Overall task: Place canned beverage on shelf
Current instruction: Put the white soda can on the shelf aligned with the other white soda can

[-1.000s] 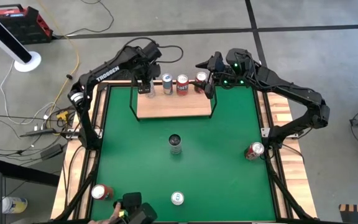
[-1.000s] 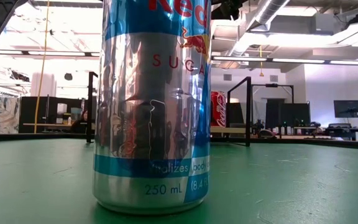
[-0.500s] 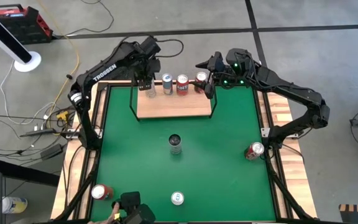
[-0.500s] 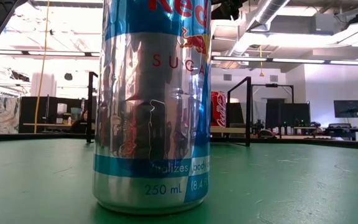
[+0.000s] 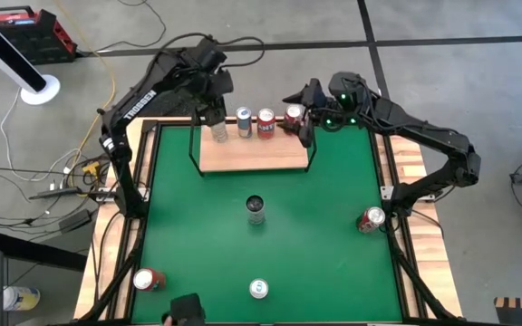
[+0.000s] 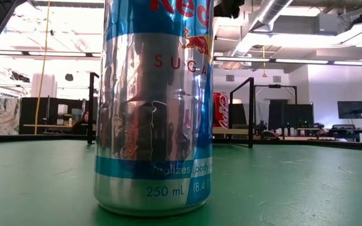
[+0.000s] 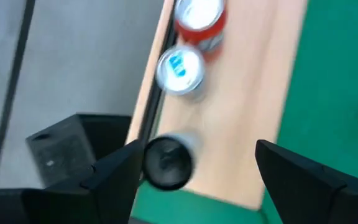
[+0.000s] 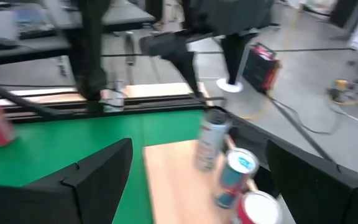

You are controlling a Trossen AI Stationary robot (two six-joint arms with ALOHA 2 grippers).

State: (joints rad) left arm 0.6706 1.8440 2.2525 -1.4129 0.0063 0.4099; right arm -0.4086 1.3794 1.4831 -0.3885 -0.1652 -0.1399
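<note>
Our left gripper (image 5: 214,112) spreads its fingers (image 7: 114,177) wide, holding nothing, having lifted off the black-topped can (image 7: 166,163) below them on the shelf (image 5: 254,152). Beside it stand a blue-topped can (image 7: 179,69) and a red can (image 7: 199,22). Our right gripper (image 5: 299,128) hangs open, empty, at the shelf's other end. Near the low camera, a can (image 6: 153,103) reads "250 mL".
</note>
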